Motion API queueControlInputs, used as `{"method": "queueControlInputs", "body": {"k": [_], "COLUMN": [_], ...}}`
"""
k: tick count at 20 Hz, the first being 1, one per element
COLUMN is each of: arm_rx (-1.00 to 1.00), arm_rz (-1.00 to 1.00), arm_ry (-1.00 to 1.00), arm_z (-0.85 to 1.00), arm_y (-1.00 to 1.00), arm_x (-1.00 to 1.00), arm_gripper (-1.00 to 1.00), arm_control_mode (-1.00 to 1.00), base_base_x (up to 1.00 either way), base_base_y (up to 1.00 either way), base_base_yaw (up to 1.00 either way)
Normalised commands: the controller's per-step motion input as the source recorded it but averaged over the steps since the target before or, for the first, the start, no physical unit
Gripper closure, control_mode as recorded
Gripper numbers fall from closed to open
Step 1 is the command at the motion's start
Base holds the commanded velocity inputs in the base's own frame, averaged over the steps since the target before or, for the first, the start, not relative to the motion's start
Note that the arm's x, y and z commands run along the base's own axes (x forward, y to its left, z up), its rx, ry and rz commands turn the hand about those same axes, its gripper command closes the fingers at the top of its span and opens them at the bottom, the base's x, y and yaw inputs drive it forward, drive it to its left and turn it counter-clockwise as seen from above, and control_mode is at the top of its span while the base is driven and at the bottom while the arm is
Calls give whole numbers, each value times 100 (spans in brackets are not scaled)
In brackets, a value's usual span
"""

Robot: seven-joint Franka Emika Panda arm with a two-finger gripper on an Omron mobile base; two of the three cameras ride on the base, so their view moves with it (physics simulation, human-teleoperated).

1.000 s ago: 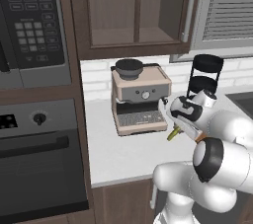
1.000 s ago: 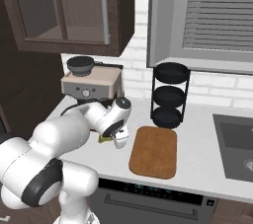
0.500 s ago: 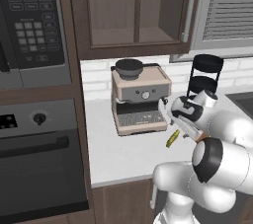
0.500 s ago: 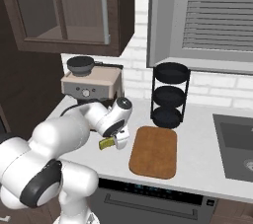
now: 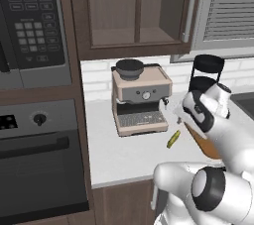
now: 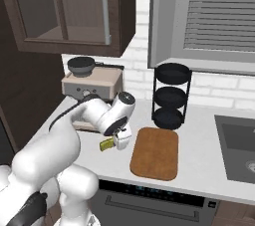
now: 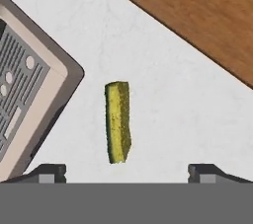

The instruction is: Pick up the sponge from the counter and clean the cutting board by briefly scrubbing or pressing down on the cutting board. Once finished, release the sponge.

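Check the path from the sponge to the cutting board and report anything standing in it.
Nothing visible stands in it. The sponge lies on bare counter between the coffee machine and the cutting board, touching neither. The open gripper hangs above the sponge with nothing between them.

A microwave fills the upper left of the left base view, with a black oven built in below it. Dark brown wall cabinets with glass doors hang at the top centre, over a white brick wall. Grey window blinds sit at the upper right of the right base view. A dark sink lies at its right edge.
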Motion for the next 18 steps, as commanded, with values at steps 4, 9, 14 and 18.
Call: {"method": "queueControlInputs", "body": {"k": [4,9,14,18], "arm_rx": [0,0,1,6], "arm_rz": [6,6,1,0], "arm_ry": [0,-7,-19,-13], "arm_z": [80,41,27,37], "arm_y": [0,-8,-41,-59], "arm_x": [-66,-88,-95,-49], "arm_gripper": [-100,-100,-100,-100], "arm_control_mode": [-100,-100,-100,-100], "base_base_x": [0,0,0,0], "base_base_y": [0,0,0,0], "base_base_yaw": [0,0,0,0]}}
